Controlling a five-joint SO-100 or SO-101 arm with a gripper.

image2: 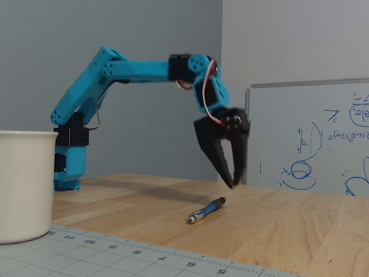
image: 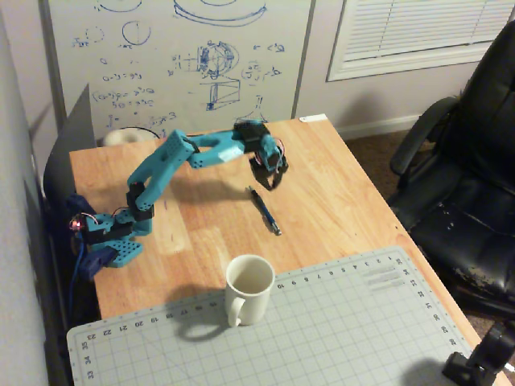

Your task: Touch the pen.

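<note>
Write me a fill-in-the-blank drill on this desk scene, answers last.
1. The pen lies on the bare ____ tabletop.
2. The mug stands on the grey cutting ____.
3. The gripper hangs just ____ the pen's far end, fingertips nearly together.

Answers: wooden; mat; above

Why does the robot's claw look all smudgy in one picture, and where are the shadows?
In a fixed view from the side, the gripper is motion-blurred at its fingers, while the pen stays fairly sharp. In a fixed view from above, the picture is soft and the white mug casts a shadow leftward onto the cutting mat.
</note>
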